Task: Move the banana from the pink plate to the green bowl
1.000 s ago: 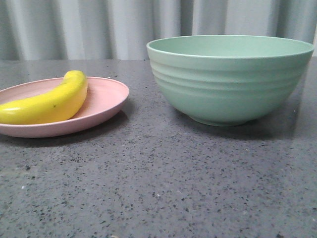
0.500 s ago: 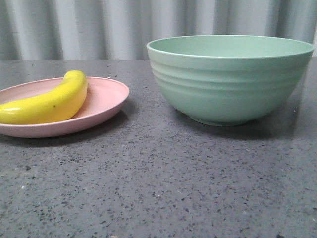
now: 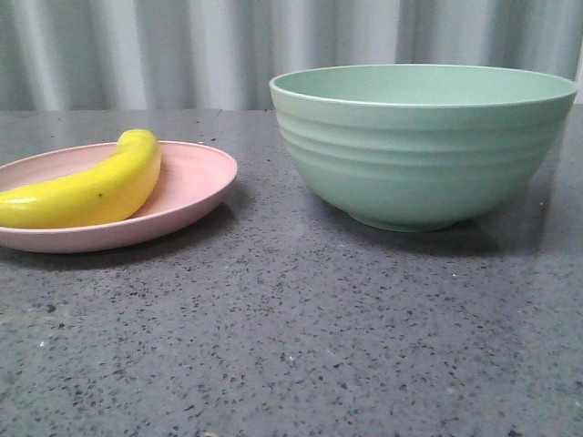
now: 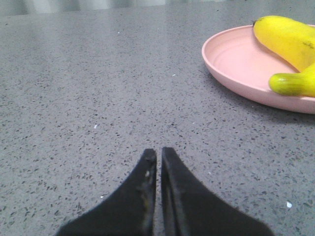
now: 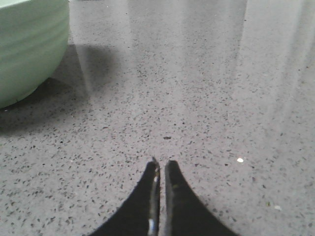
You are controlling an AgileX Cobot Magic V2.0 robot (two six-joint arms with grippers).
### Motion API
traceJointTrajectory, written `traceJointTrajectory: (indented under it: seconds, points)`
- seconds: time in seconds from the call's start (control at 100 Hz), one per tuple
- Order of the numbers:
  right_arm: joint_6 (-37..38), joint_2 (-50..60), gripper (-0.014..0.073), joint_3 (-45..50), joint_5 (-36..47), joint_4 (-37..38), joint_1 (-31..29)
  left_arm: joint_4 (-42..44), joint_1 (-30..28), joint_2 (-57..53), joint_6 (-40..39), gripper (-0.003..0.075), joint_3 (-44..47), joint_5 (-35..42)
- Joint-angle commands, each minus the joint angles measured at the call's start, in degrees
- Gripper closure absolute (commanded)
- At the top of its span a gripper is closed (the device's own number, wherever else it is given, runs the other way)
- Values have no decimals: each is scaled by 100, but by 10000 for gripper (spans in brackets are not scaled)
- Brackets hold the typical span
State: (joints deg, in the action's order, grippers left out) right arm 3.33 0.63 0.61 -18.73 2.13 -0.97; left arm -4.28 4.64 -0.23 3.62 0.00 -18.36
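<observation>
The yellow banana (image 3: 86, 189) lies on the pink plate (image 3: 196, 177) at the left of the front view. The green bowl (image 3: 424, 146) stands upright at the right, apart from the plate. In the left wrist view the plate (image 4: 236, 59) and the banana (image 4: 288, 42) lie ahead and to one side of my left gripper (image 4: 159, 151), which is shut and empty, low over the table. In the right wrist view my right gripper (image 5: 162, 163) is shut and empty, with the bowl (image 5: 27, 46) some way off. Neither gripper shows in the front view.
The table top is dark grey speckled stone (image 3: 301, 337). A pale pleated curtain (image 3: 182, 50) hangs behind the table. Bare table lies between the plate and the bowl.
</observation>
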Motion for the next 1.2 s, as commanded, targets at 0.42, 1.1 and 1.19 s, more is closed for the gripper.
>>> traceJointTrajectory:
  seconds: [0.42, 1.1, 1.19]
  points:
    - [-7, 121, 665, 111, 117, 86, -30, -4, -7, -144, 9, 741, 63, 512]
    - [-7, 121, 665, 111, 1201, 175, -30, -25, -7, -144, 9, 741, 63, 1406]
    - [-7, 121, 665, 111, 1519, 143, -30, -25, -7, -144, 9, 741, 63, 1420]
